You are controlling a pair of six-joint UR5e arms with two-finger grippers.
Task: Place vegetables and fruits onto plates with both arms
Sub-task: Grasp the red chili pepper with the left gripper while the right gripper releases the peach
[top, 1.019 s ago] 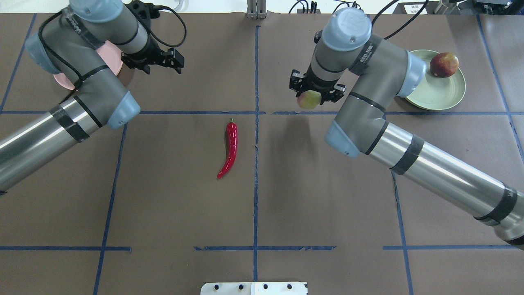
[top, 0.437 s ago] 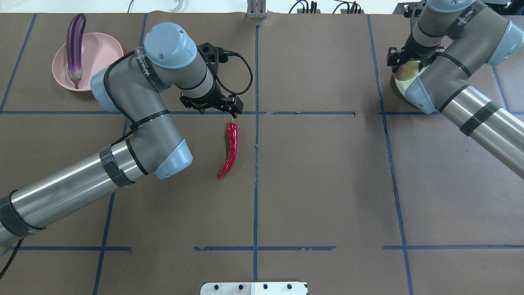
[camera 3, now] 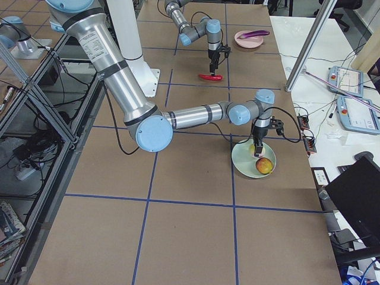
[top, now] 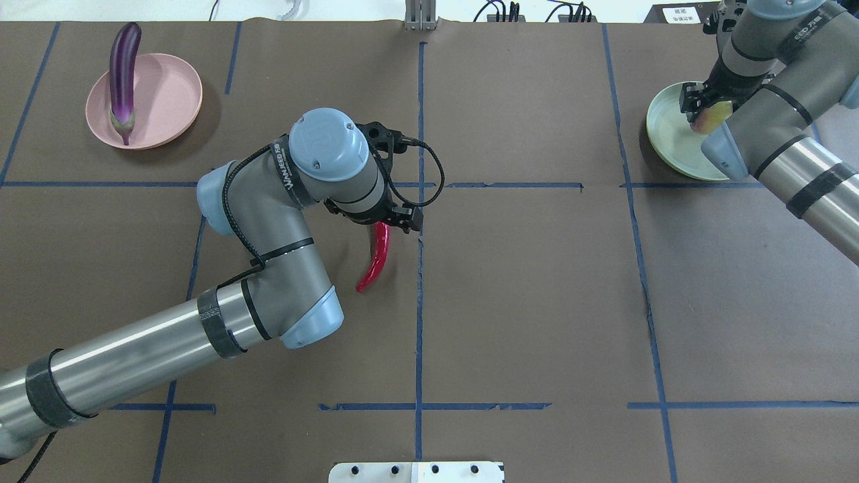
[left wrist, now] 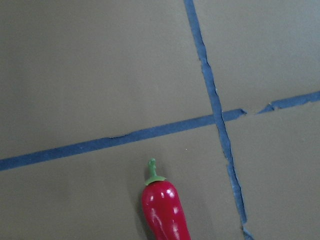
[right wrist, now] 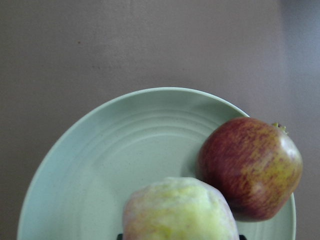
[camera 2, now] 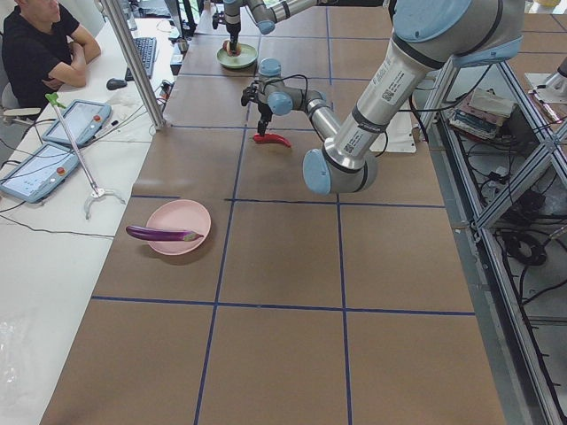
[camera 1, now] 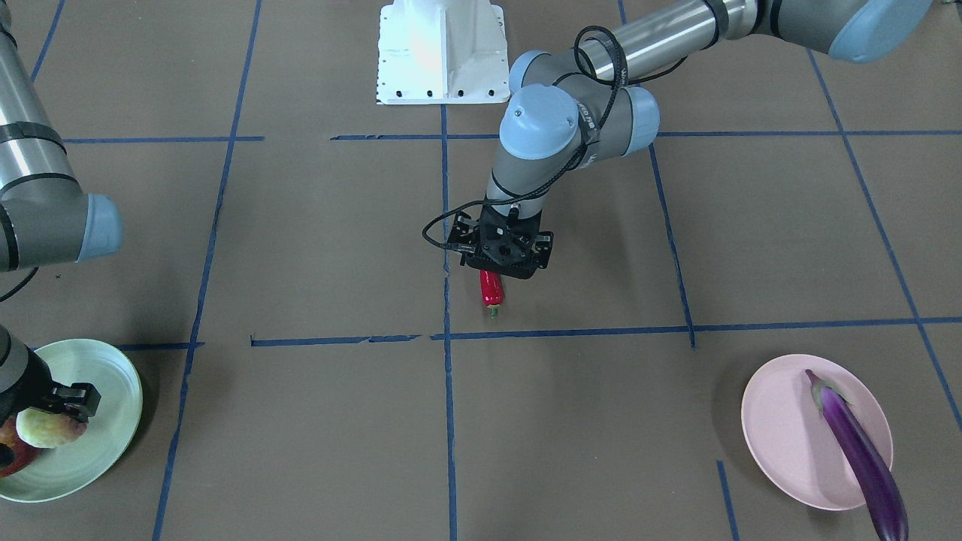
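Note:
The red chili pepper lies near the table's middle. My left gripper is open just over its stem end; the left wrist view shows the stem and top of the chili. The purple eggplant lies across the pink plate. My right gripper is starting to let go of the peach over the mint green plate, beside the dark red fruit that sits on that plate.
The white base block stands at the robot's side of the table. Blue tape lines cross the brown table cover. An operator sits beyond the table's far edge next to tablets.
My left arm swung from the pink plate to the chili, leaving the eggplant on the plate. My right arm carried the peach from the table's middle to over the mint plate.

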